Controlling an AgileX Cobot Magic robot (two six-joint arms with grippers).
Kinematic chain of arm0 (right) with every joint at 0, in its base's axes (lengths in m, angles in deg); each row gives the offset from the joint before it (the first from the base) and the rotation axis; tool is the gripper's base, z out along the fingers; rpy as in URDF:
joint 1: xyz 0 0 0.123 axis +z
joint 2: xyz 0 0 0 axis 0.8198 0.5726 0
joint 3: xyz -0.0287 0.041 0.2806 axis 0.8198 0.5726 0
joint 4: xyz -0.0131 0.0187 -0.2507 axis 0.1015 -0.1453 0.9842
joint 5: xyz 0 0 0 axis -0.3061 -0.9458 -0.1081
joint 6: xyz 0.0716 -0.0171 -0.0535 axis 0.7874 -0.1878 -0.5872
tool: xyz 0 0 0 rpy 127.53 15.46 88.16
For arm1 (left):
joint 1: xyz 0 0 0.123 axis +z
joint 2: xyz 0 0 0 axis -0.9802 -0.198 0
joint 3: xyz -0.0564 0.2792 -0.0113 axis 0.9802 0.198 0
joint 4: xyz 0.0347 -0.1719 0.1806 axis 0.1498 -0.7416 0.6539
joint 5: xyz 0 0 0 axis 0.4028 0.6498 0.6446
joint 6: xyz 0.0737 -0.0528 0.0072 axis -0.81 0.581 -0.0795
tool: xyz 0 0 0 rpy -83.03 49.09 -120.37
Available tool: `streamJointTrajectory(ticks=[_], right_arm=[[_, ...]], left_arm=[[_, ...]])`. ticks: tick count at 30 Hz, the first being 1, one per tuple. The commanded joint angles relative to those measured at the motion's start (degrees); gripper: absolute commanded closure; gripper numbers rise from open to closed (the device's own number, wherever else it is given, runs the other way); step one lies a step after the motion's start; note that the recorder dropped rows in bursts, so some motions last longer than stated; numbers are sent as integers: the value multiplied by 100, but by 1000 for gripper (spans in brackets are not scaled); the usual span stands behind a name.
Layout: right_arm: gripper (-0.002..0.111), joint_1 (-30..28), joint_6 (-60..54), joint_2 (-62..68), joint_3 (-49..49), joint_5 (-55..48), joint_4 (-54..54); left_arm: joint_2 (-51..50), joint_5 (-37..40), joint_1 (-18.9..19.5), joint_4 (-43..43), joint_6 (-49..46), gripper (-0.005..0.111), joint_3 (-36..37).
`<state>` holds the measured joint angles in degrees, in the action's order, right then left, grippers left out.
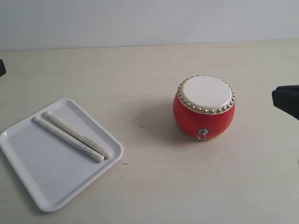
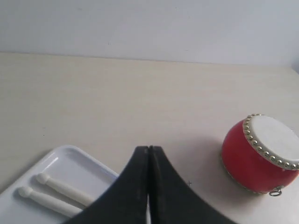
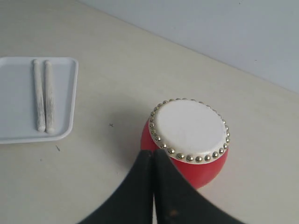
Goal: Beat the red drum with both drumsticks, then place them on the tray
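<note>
The red drum stands upright on the table right of centre, cream skin up; it also shows as the drum and the drum in the wrist views. Both drumsticks lie side by side on the white tray at the front left, seen too as sticks on the tray and sticks on the tray. My left gripper is shut and empty, raised beside the tray. Shut and empty as well, my right gripper hovers near the drum.
Pale beige tabletop runs back to a light wall. A dark part of the right arm shows at the right edge, and a sliver of the left arm at the left edge.
</note>
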<state>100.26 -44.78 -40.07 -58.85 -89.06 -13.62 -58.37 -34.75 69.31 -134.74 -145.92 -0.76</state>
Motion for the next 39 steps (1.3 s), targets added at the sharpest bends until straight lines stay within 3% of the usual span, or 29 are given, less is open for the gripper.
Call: streamJointTrajectory(ticks=[1, 5, 8, 14, 20, 39], right_arm=[[108, -34, 28, -499, 170, 205, 1], [108, -34, 28, -674, 170, 205, 1], [108, -34, 28, -660, 170, 205, 1], [108, -34, 28, -661, 170, 158, 1], [108, -34, 28, -661, 170, 158, 1], [108, -34, 28, -661, 170, 158, 1]], left_arm=[[25, 90, 11, -121, -68, 107, -15], [25, 333, 11, -138, -68, 107, -15], [69, 82, -56, -147, -92, 107, -15], [413, -782, -761, -208, -104, 107, -15], [586, -828, -1464, -208, -104, 107, -15], [586, -653, -1485, -162, -121, 107, -15]])
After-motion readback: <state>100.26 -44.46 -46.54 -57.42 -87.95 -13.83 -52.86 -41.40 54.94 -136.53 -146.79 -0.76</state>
